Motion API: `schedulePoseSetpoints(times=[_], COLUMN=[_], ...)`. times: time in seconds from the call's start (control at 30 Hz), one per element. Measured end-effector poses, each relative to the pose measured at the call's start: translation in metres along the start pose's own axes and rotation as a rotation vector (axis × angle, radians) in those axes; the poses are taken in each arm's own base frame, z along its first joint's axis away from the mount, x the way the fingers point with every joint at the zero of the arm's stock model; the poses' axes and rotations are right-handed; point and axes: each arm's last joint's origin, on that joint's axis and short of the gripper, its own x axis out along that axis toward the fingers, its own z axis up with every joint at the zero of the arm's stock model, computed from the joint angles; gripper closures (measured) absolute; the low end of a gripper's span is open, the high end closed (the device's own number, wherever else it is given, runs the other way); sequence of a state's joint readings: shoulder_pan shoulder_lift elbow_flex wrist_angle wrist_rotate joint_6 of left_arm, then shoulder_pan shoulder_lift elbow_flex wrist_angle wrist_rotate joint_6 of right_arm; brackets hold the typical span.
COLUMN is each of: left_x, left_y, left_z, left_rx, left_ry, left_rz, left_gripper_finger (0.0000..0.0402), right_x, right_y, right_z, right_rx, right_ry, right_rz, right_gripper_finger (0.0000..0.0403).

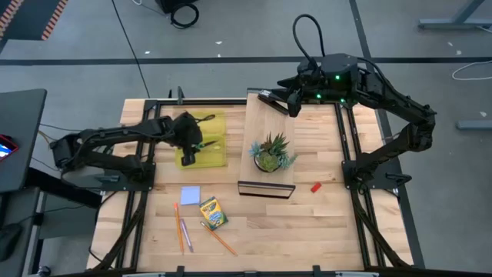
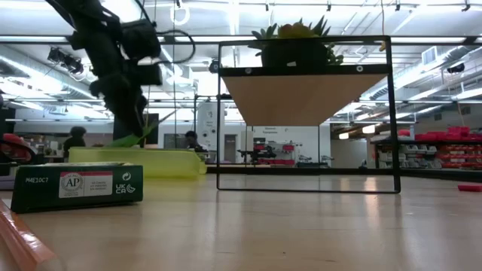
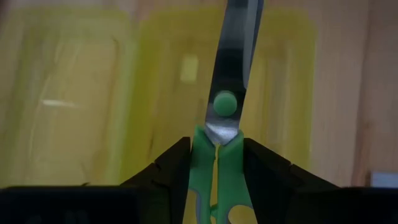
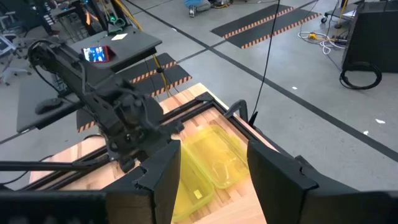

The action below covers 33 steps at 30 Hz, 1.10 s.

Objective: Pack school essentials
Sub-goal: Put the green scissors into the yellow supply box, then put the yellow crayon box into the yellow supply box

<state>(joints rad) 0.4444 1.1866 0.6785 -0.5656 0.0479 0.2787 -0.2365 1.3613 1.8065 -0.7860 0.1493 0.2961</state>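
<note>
My left gripper point(image 1: 192, 144) hangs over the open yellow case point(image 1: 206, 141) at the table's left far part, shut on green-handled scissors point(image 3: 217, 155). Their steel blades point(image 3: 236, 56) point ahead of the fingers toward the case's floor. The crayon box point(image 1: 213, 213), pale blue pad point(image 1: 190, 195) and thin pencils point(image 1: 182, 231) lie flat near the table's near edge. The tiny red block point(image 1: 315, 187) lies right of the plant. My right gripper point(image 4: 211, 168) is open, raised at the far edge behind the wooden stand. My left gripper pinches the scissors between its two fingers point(image 3: 171, 168) on the green handle neck point(image 3: 214, 146), just behind the pivot screw. The fingers come from above, slanting down along the scissors. The closed blades stick out past the fingertips over the case; whether the tip touches it I cannot tell.
A wooden stand on a black frame point(image 1: 265, 123) sits mid-table and carries the green spiky potted plant point(image 1: 270, 154). In the low view the crayon box point(image 2: 75, 186) lies close by and the yellow case point(image 2: 151, 162) behind it. Bare wood shows at the near right.
</note>
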Motion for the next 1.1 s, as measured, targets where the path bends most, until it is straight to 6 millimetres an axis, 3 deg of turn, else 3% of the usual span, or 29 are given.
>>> schedulePoseSetpoints(times=[0.6,0.93,1.1], left_x=[0.042,0.043,0.035], left_y=[-0.011,-0.014,-0.015], left_z=[-0.004,-0.001,0.001], left_rx=[0.13,0.146,0.088], left_ry=[0.241,0.23,0.183], left_rz=[0.101,0.12,0.092], left_gripper_finger=[0.0248,0.0188,0.0186], right_x=[-0.001,-0.001,-0.001], right_y=[0.005,0.005,0.005], right_z=[-0.001,-0.001,-0.001], right_rx=[0.005,0.001,0.001], right_ry=[0.0,0.001,0.002], right_rz=[0.019,0.019,0.019], right_gripper_finger=[0.0212,0.0212,0.0212])
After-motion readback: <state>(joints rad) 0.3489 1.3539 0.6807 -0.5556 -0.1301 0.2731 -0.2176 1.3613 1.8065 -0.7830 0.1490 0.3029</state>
